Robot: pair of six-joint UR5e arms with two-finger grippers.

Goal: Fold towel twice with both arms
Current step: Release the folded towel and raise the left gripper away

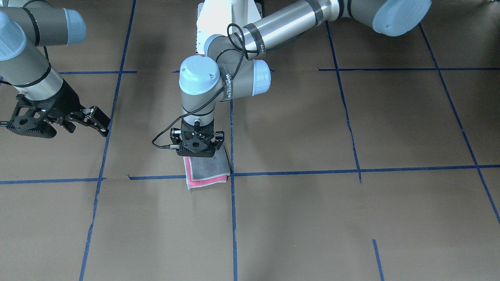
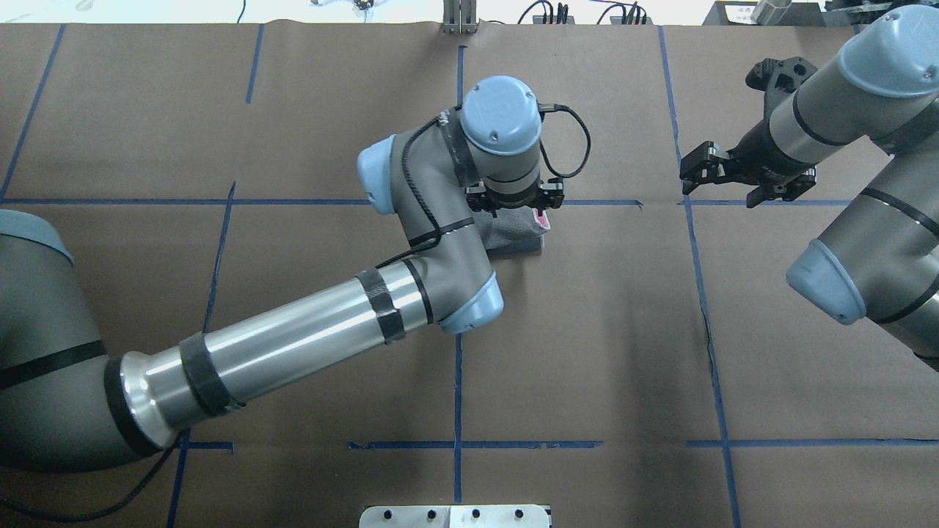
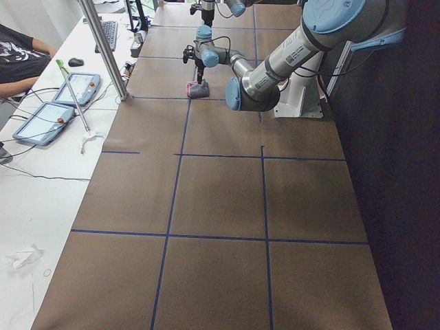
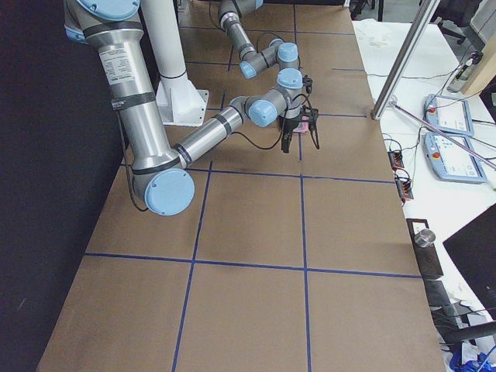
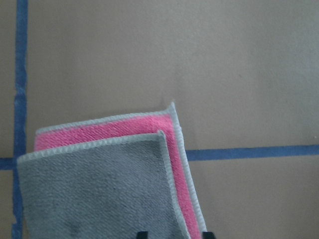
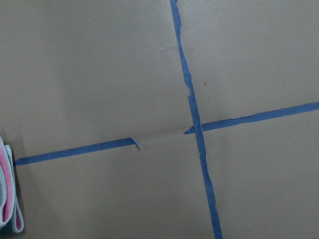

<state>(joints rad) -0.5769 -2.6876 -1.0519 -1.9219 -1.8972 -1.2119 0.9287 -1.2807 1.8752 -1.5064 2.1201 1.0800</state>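
Left gripper (image 1: 198,150): tips apart and still opening, just above the towel (image 1: 209,169); not pinching it.
Cloth: directly under those fingers, folded small, grey over pink (edges slightly offset).
My release: open fully, lift straight, drag nothing.
Right gripper (image 1: 66,128): spread wide, empty, well apart.

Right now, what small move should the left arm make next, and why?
Probably lift the left gripper straight up: its jaws look open, the pink-and-grey terry towel beneath already lies folded in layers, and the right gripper sits aside.
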